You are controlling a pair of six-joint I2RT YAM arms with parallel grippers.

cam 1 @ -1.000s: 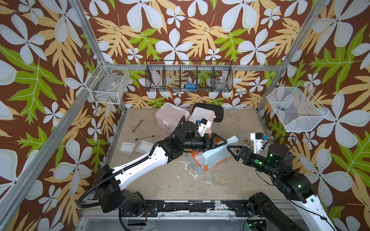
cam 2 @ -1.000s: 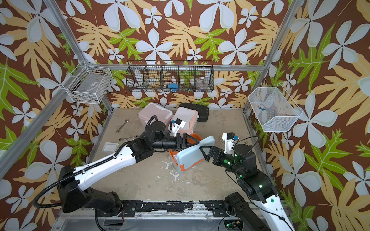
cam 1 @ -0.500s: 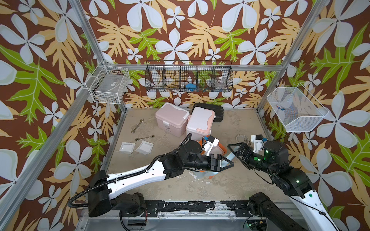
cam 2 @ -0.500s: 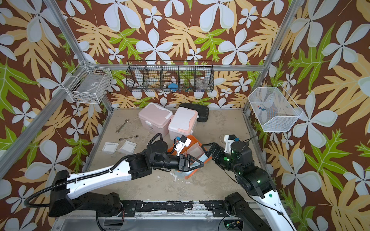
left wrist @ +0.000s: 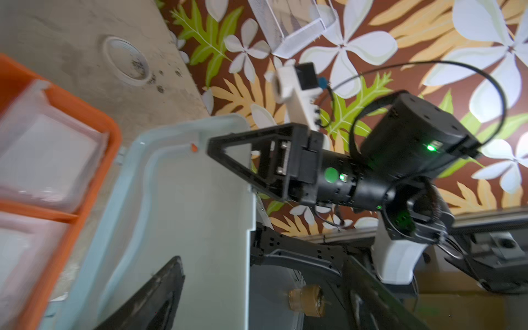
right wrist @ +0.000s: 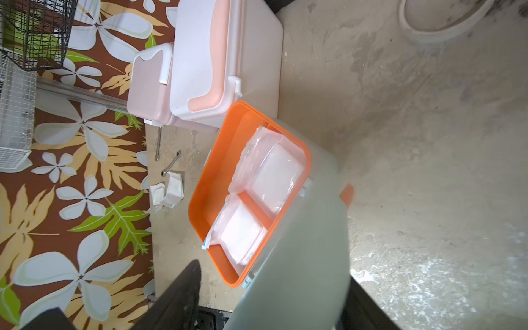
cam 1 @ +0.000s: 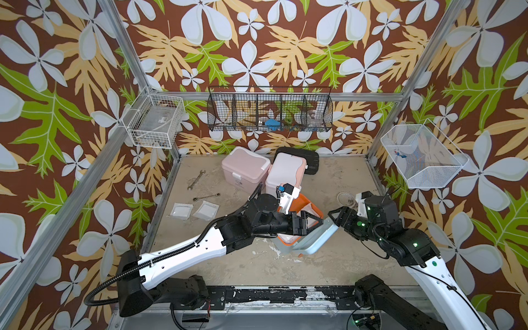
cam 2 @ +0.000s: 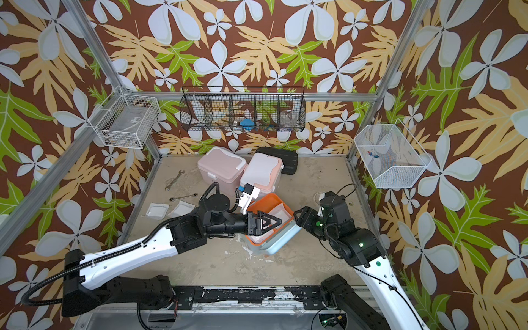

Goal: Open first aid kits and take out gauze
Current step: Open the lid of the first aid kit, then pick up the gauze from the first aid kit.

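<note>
Top views, kits: Near the middle of the sandy tabletop sits a light blue plastic first aid kit with an orange inner tray. Its light blue lid is swung open toward the right arm. Behind it a pink rounded kit and a white rounded kit with peach trim stand closed and touching. A flat black ribbed case lies behind those.
Top views, gauze: White square gauze packets lie in the orange inner tray. Two loose gauze packets lie on the tabletop well to the left, near two metal wrenches.
Top views, arms: The left fingers hang over the tray, spread wide and empty. The right fingers sit at the lid's free edge.
Left wrist view: One of the right fingers lies across the lid's inner face. Its partner is hidden behind the lid. I cannot tell whether they pinch it.
Right wrist view: Two gauze packets fill the tray's two compartments side by side. The lid stands between the right fingers.
</note>
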